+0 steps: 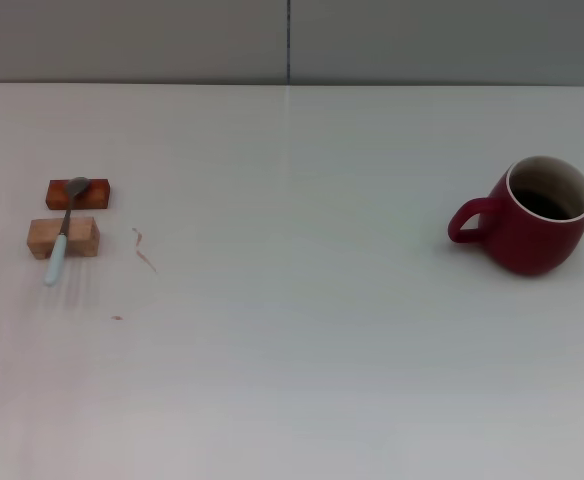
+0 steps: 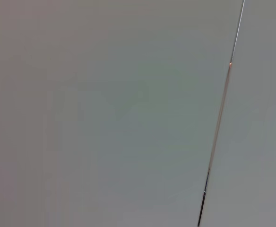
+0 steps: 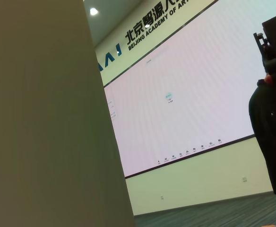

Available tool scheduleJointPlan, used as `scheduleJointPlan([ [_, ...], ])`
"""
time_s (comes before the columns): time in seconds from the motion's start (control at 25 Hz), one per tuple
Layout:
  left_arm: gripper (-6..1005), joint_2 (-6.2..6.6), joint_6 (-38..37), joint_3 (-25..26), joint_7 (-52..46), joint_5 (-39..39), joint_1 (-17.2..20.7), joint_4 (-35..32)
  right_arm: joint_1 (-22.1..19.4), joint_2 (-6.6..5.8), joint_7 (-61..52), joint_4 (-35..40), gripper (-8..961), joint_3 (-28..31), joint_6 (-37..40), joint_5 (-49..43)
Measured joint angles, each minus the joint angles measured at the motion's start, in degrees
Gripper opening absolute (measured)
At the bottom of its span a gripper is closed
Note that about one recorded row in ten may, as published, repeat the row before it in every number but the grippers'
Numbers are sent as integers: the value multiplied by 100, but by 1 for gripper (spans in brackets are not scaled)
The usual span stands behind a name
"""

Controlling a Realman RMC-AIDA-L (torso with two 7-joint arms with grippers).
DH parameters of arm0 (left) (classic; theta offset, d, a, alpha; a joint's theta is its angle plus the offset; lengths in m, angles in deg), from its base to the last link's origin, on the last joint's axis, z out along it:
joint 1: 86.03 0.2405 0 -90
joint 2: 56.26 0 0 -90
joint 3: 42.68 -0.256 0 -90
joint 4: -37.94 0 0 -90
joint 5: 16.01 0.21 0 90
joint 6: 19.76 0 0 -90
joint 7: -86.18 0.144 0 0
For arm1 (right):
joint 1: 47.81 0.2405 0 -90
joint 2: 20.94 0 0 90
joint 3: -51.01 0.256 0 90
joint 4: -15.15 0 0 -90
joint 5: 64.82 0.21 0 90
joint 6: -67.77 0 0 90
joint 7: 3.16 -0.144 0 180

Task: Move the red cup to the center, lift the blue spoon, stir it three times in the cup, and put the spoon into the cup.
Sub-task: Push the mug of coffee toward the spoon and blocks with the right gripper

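Cup (image 1: pixel 532 222): the landmark here; it stands upright on the white table (image 1: pixel 302 340), far to the robot's right, its loop handle pointing toward the table's middle (pale rim, dark inside).
Spoon (image 1: pixel 63 230): well apart from the cup, across the table on the robot's left; its grey bowl rests on the red block, its pale blue handle crosses the tan block and its tip juts out past that block.
Red block (image 1: pixel 79 193): the farther of the two supports under the spoon, on the side of the table opposite the cup.
Tan block (image 1: pixel 63 237): just beside the red block, nearer the robot.
Marks (image 1: pixel 144 249): a few thin reddish squiggles on the table, near the blocks on the side facing the cup.
Left gripper: not seen in any view; its wrist camera shows only a plain grey panel (image 2: pixel 105 113) with a thin seam.
Right gripper: likewise unseen; its wrist camera faces a room with a large bright screen (image 3: pixel 185 94).
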Motion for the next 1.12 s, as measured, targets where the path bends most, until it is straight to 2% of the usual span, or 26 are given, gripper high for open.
scheduleJointPlan([
  [0.68, 843, 0, 18, 0, 0, 10, -83, 0, -21, -6, 45, 49, 641, -1, -4, 0],
  [0.88, 841, -11, 18, 0, 0, 9, -83, 0, -34, -21, 107, 106, 409, 1, -12, 0],
  [1.0, 840, -12, 18, 0, 0, 9, -81, 0, -2, -21, 630, 137, 343, 4, -21, -1],
  [1.12, 839, -14, 18, 0, 0, 9, -80, 1, 42, -21, 1656, 88, 278, -16, -41, -31],
])
